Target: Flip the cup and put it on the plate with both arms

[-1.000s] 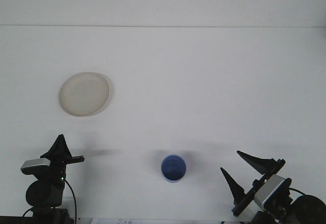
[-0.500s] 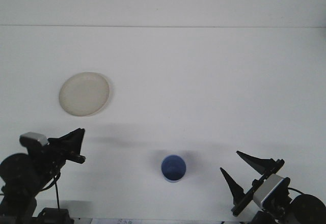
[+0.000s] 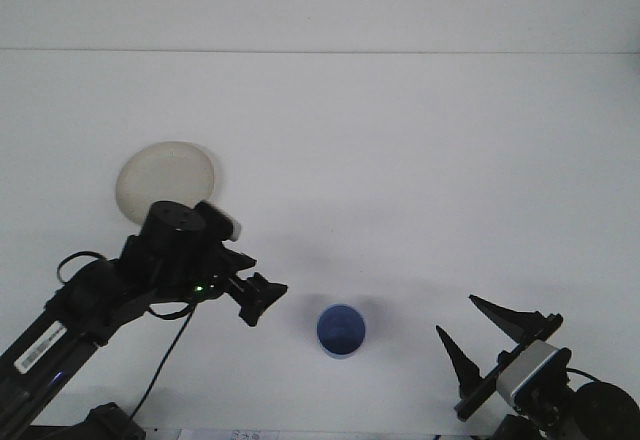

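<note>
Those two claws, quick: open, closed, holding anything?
Left gripper: cannot be told, holding nothing.
Right gripper: open, holding nothing.

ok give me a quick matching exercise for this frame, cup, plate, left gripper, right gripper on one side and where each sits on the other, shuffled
Things:
1. blue cup
2. plate
3. left gripper
4. right gripper

Places:
A. far back on the left, partly hidden by an arm
B. bottom right corner, fingers spread
C. near edge, centre of the table
D. just left of the cup, not touching it

Pairs: 1-C, 2-A, 3-D, 4-B
</note>
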Action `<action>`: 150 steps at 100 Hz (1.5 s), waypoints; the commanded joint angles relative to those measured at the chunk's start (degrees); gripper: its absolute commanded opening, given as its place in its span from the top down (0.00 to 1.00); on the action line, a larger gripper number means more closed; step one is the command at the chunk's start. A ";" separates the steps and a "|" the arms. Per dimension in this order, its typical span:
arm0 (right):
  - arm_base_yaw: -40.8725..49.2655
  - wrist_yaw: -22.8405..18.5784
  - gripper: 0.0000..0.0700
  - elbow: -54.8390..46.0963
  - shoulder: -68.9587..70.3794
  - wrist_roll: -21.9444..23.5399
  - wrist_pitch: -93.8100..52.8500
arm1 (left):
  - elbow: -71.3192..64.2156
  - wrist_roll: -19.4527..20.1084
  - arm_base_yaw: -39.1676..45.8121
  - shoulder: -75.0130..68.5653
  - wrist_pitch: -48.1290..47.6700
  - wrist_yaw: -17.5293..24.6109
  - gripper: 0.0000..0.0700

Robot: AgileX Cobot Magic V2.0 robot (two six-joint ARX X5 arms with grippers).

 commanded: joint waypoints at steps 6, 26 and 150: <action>0.48 0.11 0.37 0.22 0.00 -0.04 0.26 | 3.30 0.44 -5.07 5.88 -0.09 -3.76 0.25; 0.48 0.11 0.37 0.22 0.00 -0.07 0.22 | 6.47 0.44 -11.02 15.87 -0.48 -6.14 0.29; 0.48 0.31 0.37 0.20 0.00 -0.02 0.13 | 14.36 5.42 -14.49 30.27 -7.61 -9.29 0.99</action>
